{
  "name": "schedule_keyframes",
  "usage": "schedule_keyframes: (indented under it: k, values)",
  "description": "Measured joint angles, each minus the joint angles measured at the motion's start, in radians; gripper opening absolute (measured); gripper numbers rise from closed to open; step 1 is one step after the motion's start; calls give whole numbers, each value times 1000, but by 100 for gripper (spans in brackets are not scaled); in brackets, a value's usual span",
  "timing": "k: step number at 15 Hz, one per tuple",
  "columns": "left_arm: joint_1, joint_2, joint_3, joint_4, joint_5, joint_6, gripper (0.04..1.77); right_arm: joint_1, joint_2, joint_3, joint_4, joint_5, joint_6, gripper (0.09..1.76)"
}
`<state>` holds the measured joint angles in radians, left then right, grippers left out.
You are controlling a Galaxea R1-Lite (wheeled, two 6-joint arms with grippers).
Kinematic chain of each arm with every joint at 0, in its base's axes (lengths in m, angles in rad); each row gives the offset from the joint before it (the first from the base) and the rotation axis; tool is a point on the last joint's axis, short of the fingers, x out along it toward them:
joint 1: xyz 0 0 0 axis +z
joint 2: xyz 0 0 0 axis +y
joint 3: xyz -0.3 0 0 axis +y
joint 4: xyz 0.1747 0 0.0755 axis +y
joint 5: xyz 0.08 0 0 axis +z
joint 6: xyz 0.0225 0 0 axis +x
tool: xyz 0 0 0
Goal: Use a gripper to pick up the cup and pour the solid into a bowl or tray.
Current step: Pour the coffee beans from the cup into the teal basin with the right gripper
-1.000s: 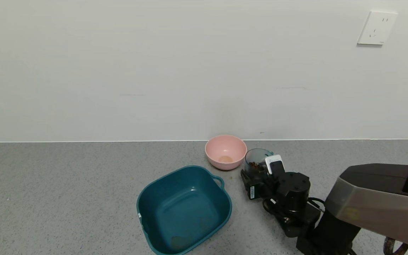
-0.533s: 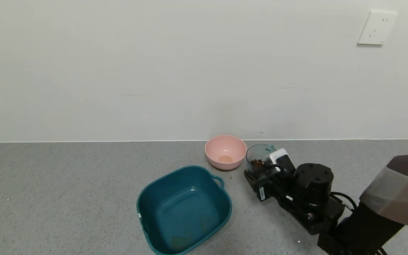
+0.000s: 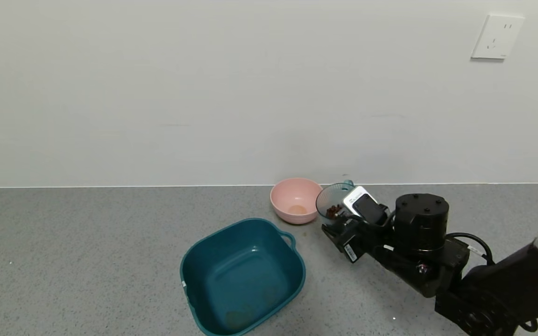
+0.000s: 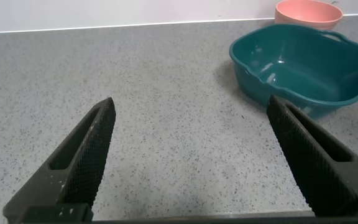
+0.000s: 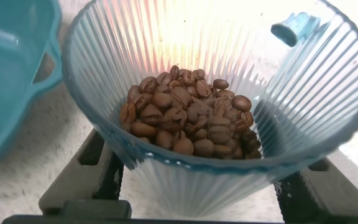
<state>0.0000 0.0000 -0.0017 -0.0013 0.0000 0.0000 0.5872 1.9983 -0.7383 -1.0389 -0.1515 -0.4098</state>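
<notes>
A: While the right gripper (image 3: 339, 223) is tilting, its jaws are pinching the cup (image 3: 332, 204) beside the pink bowl (image 3: 295, 199).
B: Beans (image 5: 188, 121) sitting inside; left gripper (image 4: 191, 155) is idling, jaws spread, near the tub (image 3: 242, 276).

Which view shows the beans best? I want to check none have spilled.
The right wrist view: it looks straight into the cup held in the right hand, with the beans piled inside. The head view shows them only as a small dark patch through the cup wall. The left wrist view shows none.
</notes>
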Motion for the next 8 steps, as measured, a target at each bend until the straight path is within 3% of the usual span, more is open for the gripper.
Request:
schedule_keyframes:
  k: [5, 8]
  values:
    - [0, 0, 0, 0, 0, 0, 175, 29, -50, -91, 196, -7, -151, 135]
    - [0, 0, 0, 0, 0, 0, 175, 61, -55, -164, 313, -63, -224, 135]
